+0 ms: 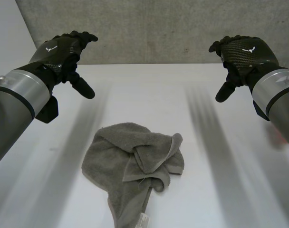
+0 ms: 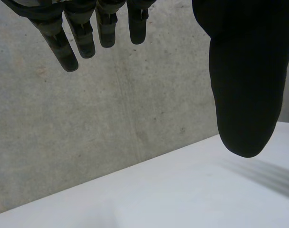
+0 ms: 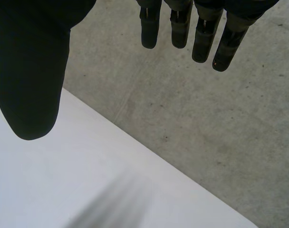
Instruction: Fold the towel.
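Head view: your grey towel [image 1: 135,166] lies crumpled on the counter [image 1: 230,185]; left hand [image 1: 61,50] and right hand [image 1: 244,53] hover clear of it, fingers [image 2: 68,54] relaxed open, holding nothing.

The towel [image 1: 117,159] is plain grey with a white label [image 1: 144,220]. The worktop [image 1: 220,166] is white; the wall [image 1: 149,28] behind is speckled grey.

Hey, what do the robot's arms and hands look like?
The silver-grey cylindrical left arm and right arm carry dark bands. The black left hand and right hand have glossy carbon-weave backs with a small white mark, and matte black fingers.
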Tool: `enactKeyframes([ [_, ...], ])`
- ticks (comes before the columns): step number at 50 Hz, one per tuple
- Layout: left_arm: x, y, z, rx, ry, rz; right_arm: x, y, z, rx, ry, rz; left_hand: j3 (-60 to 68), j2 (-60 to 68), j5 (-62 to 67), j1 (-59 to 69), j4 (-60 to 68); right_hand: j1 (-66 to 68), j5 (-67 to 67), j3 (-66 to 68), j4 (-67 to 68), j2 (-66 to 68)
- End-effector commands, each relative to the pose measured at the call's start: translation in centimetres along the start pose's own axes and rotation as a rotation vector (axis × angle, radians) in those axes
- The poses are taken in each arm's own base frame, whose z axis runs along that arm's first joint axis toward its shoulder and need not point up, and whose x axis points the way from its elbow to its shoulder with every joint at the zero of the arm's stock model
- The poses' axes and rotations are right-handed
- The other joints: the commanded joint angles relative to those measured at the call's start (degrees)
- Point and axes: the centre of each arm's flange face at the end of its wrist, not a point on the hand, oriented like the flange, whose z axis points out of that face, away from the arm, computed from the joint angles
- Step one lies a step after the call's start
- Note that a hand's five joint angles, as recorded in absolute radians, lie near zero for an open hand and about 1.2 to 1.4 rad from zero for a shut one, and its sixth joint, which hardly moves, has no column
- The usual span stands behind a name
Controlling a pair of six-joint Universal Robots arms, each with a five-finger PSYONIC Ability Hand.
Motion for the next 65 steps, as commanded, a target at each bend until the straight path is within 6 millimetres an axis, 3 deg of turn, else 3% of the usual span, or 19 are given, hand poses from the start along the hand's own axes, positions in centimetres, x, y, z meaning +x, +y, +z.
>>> enactKeyframes([
  [1,-0.1,0.3,0.1,-0.015,-0.009,-0.002,-0.7,0.7,0.2,-0.025,-0.034,-0.004,2.85,2.97,1.09,2.75,2.85,-1.84,-2.74,-1.98,-3.2,-3.12],
  [8,0.2,1.5,-0.8,-0.082,-0.042,-0.011,-2.1,1.8,0.3,-0.047,-0.148,-0.102,5.37,5.5,3.61,5.27,5.37,-1.84,-2.74,-1.98,-3.2,-3.12],
  [13,0.4,4.5,-2.7,-0.205,-0.091,-0.015,-3.9,3.4,-0.3,-0.052,-0.325,-0.238,9.24,9.37,7.48,9.14,9.24,0.1,-0.8,-0.05,-1.26,-1.19],
  [15,0.7,6.9,-4.0,-0.293,-0.094,-0.028,-5.2,4.8,-1.0,-0.044,-0.457,-0.296,9.92,10.04,8.15,9.81,9.92,0.43,-0.47,0.29,-0.93,-0.85],
  [16,0.7,6.9,-4.0,-0.293,-0.094,-0.028,-5.2,4.8,-1.0,-0.044,-0.458,-0.296,9.92,10.04,8.15,9.81,9.92,0.43,-0.47,0.29,-0.93,-0.85],
  [21,1.8,11.2,-6.9,-0.457,-0.069,-0.076,-7.2,8.7,-2.0,-0.084,-0.655,-0.322,7.07,7.2,5.31,6.97,7.07,1.1,0.2,0.96,-0.26,-0.18],
  [24,2.0,11.9,-7.4,-0.483,-0.064,-0.094,-7.5,9.9,-1.9,-0.109,-0.683,-0.322,4.2,4.32,2.43,4.09,4.2,2.45,1.55,2.3,1.09,1.17],
  [26,2.4,13.4,-7.7,-0.539,-0.058,-0.125,-8.3,12.0,-1.4,-0.148,-0.714,-0.319,2.69,2.81,0.92,2.58,2.69,12.48,11.58,12.33,11.12,11.2],
  [27,2.4,13.4,-7.7,-0.54,-0.058,-0.126,-8.3,12.0,-1.4,-0.148,-0.714,-0.319,2.68,2.81,0.92,2.58,2.68,12.54,11.64,12.4,11.18,11.26],
  [29,2.8,14.1,-7.5,-0.571,-0.032,-0.169,-8.7,13.5,-0.3,-0.136,-0.708,-0.327,2.68,2.8,0.91,2.57,2.68,36.79,35.89,36.64,35.43,35.5],
  [30,2.8,14.1,-7.5,-0.571,-0.032,-0.169,-8.7,13.5,-0.3,-0.136,-0.708,-0.327,2.68,2.81,0.92,2.58,2.68,36.93,36.03,36.79,35.57,35.65],
  [31,3.1,14.4,-7.4,-0.585,-0.009,-0.191,-8.7,13.8,0.3,-0.112,-0.691,-0.328,3.52,3.64,1.75,3.41,3.52,55.42,54.52,55.27,54.06,54.14],
  [32,3.1,14.4,-7.4,-0.585,-0.009,-0.191,-8.7,13.8,0.9,-0.078,-0.665,-0.333,3.52,3.65,1.76,3.42,3.52,68.03,67.14,67.89,66.67,66.75],
  [37,4.0,15.6,-6.8,-0.634,0.057,-0.244,-8.1,13.5,2.0,-0.04,-0.563,-0.279,17.8,17.92,16.03,17.69,17.8,68.16,67.26,68.02,66.8,66.88],
  [42,4.6,16.3,-5.5,-0.645,0.06,-0.285,-7.6,12.0,1.6,-0.024,-0.522,-0.223,15.65,15.78,13.89,15.55,15.65,68.16,67.26,68.02,66.8,66.88],
  [54,7.0,17.2,-2.5,-0.624,0.115,-0.283,-8.0,12.3,1.0,-0.044,-0.519,-0.212,16.31,16.43,14.54,16.2,16.31,68.16,67.26,68.02,66.8,66.88],
  [60,7.9,18.6,-1.7,-0.631,0.109,-0.248,-7.4,11.6,1.7,-0.025,-0.484,-0.212,42.04,42.17,40.28,41.94,42.04,68.16,67.26,68.02,66.8,66.88],
  [62,8.2,18.7,-1.3,-0.61,0.082,-0.224,-6.9,10.9,2.6,-0.016,-0.431,-0.226,69.82,69.94,68.05,69.71,69.82,68.16,67.26,68.02,66.8,66.88],
  [65,8.1,18.2,-0.9,-0.584,0.069,-0.208,-6.6,10.5,3.1,-0.008,-0.393,-0.234,70.28,70.4,68.52,70.18,70.28,68.16,67.26,68.02,66.8,66.88],
])
